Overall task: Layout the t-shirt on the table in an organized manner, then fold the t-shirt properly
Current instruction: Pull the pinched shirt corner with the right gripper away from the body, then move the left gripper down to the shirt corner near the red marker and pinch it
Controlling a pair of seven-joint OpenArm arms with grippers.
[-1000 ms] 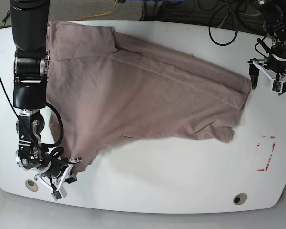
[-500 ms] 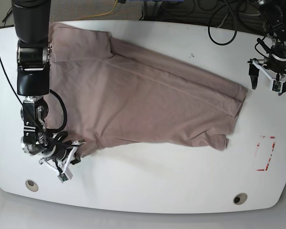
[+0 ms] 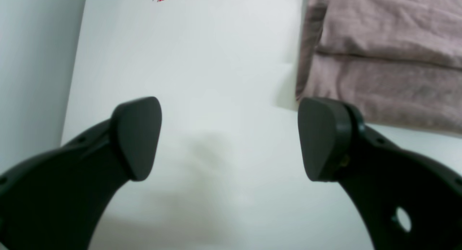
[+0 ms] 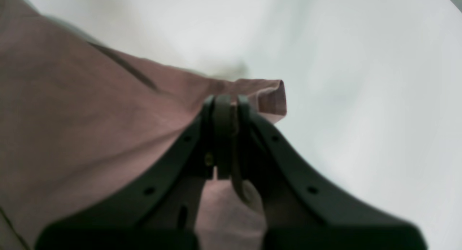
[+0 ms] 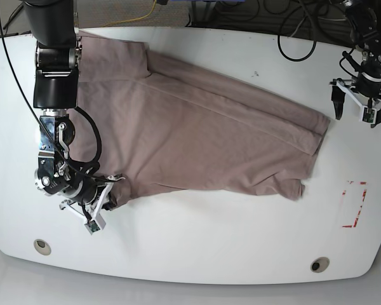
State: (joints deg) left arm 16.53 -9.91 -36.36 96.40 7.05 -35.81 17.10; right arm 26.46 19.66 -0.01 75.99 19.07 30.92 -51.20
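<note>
Pinching a corner of the plain dusty mauve-brown short-sleeved t-shirt (image 5: pixel 190 127) of thin, wrinkled fabric, my right gripper (image 5: pixel 112 184) sits at the left of the base view, low over the large white smooth-topped surface (image 5: pixel 209 241). In the right wrist view my right fingers (image 4: pixel 213 109) are clamped together with a small fold of cloth (image 4: pixel 269 96) sticking out just past their tips, and the fabric drapes away from them to the left.

From that grip the shirt spreads rightward across the surface, lying mostly flat with long creases running diagonally. One sleeve lies at the far left edge, partly behind my right arm (image 5: pixel 54 76). The shirt's right end, a doubled, folded edge (image 5: pixel 317 136), stops well before the surface's right rim. I can read no print, brand or label on the fabric.

Below and to the right of that end is a red tape rectangle (image 5: pixel 354 204), and a round grommet hole (image 5: pixel 319 264) sits near the front edge, with another (image 5: pixel 42 245) at the front left.

At the far right, my left gripper (image 5: pixel 363 105) hangs near the shirt's folded edge without touching it. Its fingers (image 3: pixel 139 136) are spread wide with only bare surface between them.
</note>
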